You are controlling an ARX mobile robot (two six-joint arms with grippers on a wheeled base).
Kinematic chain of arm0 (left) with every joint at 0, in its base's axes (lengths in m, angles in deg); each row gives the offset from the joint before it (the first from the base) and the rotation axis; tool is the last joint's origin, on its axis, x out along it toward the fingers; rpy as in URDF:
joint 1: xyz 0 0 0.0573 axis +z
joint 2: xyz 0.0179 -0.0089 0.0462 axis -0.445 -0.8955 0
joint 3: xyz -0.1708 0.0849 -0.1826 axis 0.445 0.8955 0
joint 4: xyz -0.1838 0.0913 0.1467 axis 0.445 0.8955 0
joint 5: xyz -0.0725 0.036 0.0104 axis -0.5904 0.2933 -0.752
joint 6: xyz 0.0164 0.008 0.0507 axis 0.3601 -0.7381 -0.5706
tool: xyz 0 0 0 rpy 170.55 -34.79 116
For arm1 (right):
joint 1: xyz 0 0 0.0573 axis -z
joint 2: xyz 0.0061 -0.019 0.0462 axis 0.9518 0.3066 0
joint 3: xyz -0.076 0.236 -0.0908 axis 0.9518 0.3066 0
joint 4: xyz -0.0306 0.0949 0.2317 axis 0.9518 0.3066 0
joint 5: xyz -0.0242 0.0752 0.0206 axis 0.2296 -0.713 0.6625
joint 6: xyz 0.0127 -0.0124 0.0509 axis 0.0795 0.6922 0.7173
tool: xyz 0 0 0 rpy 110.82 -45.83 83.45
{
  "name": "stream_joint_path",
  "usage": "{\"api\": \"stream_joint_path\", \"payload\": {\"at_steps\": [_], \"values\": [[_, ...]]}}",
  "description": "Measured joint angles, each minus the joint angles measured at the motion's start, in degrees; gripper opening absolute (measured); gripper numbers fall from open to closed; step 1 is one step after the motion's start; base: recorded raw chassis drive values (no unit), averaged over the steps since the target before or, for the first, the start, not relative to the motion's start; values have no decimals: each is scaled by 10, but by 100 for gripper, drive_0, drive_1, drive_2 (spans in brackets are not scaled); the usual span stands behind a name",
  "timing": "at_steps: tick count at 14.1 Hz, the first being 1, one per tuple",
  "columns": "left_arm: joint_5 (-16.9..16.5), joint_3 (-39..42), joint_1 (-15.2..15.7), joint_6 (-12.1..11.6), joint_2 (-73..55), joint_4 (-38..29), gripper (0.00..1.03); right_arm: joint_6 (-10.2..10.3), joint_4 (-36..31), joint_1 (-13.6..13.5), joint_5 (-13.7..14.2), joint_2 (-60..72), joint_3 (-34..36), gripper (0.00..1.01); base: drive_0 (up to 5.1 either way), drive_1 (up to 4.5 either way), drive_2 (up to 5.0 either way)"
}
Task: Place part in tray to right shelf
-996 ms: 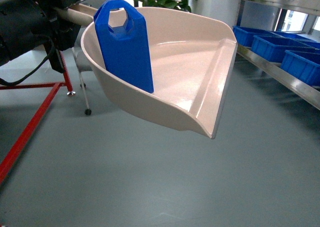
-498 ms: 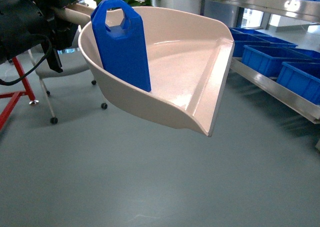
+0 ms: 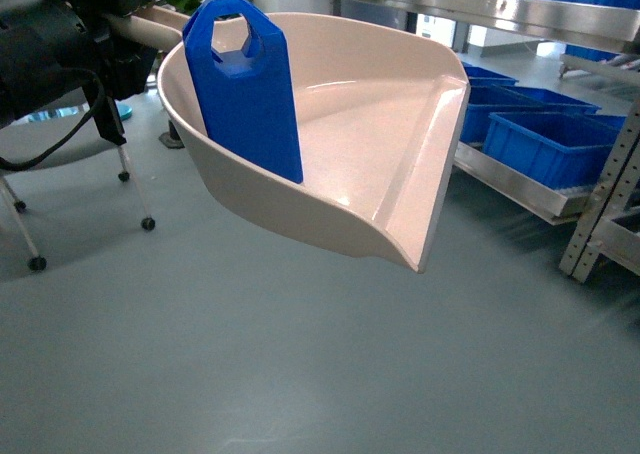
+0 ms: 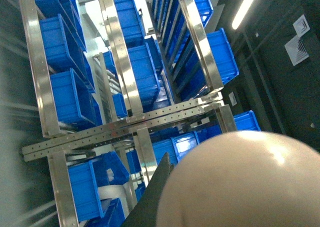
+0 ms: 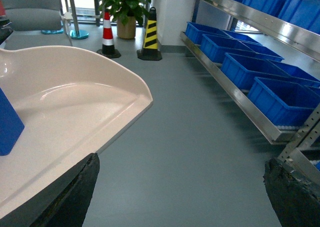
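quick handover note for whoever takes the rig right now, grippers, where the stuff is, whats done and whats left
Left gripper: holding the tray by the handle, at the upper left of the head view.
Right gripper: open, empty, fingers wide below the tray's edge.
Part: upright inside the tray, leaning on its left wall.
Right shelf: to the right, blue crates on it.
Done: part in tray. Left: reach the shelf and place it there.
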Motion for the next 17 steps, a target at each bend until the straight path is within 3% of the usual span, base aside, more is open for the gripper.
{"api": "stream_joint_path", "payload": {"at_steps": [17], "values": [[0,0,0,0,0,0,12,0,0,0,0,0,0,98,-170,-170,-170]]}}
